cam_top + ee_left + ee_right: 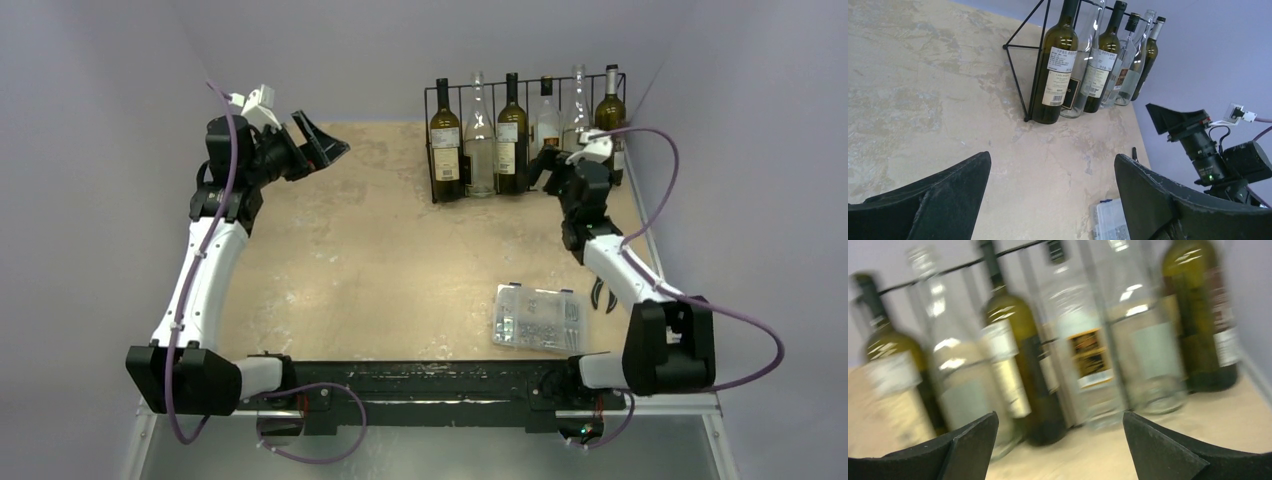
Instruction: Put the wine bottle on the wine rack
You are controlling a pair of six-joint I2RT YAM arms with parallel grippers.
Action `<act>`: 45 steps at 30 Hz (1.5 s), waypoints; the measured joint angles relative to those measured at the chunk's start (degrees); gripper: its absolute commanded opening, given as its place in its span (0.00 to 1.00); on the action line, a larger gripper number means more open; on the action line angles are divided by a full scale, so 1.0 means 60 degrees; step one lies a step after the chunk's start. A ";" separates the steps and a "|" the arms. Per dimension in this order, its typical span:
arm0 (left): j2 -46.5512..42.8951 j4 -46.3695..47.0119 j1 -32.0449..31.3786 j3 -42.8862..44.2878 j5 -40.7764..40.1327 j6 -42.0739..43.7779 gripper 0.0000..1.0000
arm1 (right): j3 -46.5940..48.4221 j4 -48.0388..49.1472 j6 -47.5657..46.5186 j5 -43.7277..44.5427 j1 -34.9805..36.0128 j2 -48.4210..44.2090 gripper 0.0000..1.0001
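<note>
A clear plastic box [538, 318] of small parts lies flat on the tan table [380, 240]; a small black tool [603, 297] lies near it on its right, not touching.

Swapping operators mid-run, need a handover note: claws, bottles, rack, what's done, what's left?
Left claw: open, empty, raised at the far left of the beige table.
Right claw: open, empty, facing the rack's right half; its view is blurred.
Long black wire wine rack: far right of the table, holding six upright glass wine bottles, some dark green, some clear.
Done: no bottle stands outside the rack, so placing looks finished.
Left: probably only backing the right arm away.
</note>
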 measured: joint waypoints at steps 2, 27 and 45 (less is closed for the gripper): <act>-0.0051 0.0076 -0.0026 -0.0051 0.0026 -0.0044 0.95 | -0.0452 -0.0280 0.0011 -0.0328 0.0750 -0.0597 0.99; -0.3027 -0.0495 -0.4856 -0.0565 -0.2823 0.2208 1.00 | 0.1013 -0.7486 0.2200 -0.1508 0.1734 -0.8244 0.99; -0.7912 -0.2929 -0.4856 -0.0911 -0.5067 0.2204 1.00 | 0.2222 -0.9278 0.1938 -0.0426 0.1734 -1.0003 0.99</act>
